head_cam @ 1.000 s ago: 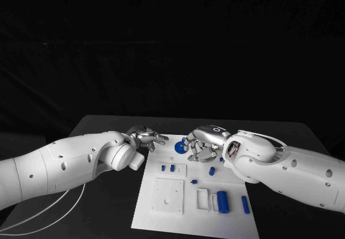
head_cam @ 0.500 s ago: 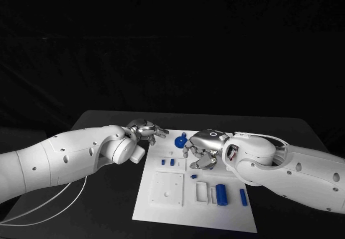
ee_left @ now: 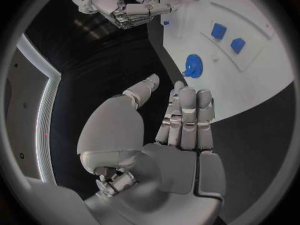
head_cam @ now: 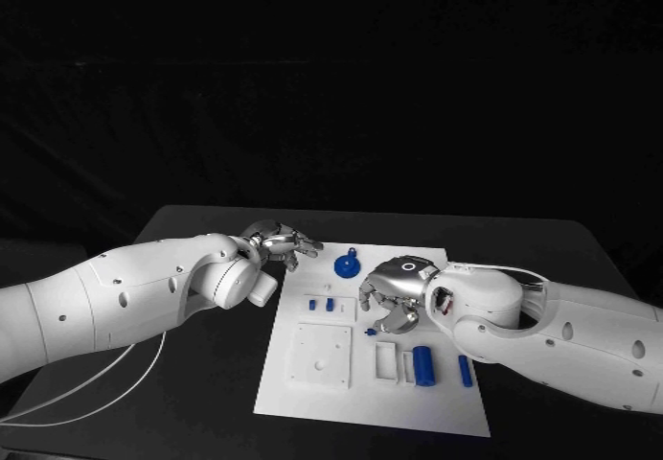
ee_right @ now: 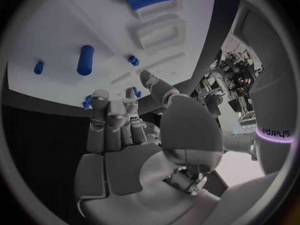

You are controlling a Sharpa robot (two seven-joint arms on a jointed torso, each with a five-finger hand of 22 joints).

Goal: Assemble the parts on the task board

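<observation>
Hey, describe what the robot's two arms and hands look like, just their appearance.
Both arms are smooth, glossy white shells with small dark holes. The left hand and right hand are silver metal with segmented fingers. A thin white cable loops below the left arm, another arches over the right forearm, and "sharpa" lettering sits by a purple light ring.

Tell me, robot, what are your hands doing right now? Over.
Left hand open, beside the white board. Right hand open, over the board's middle, holding nothing. Blue parts lying on the board. Nothing in the way.
</observation>
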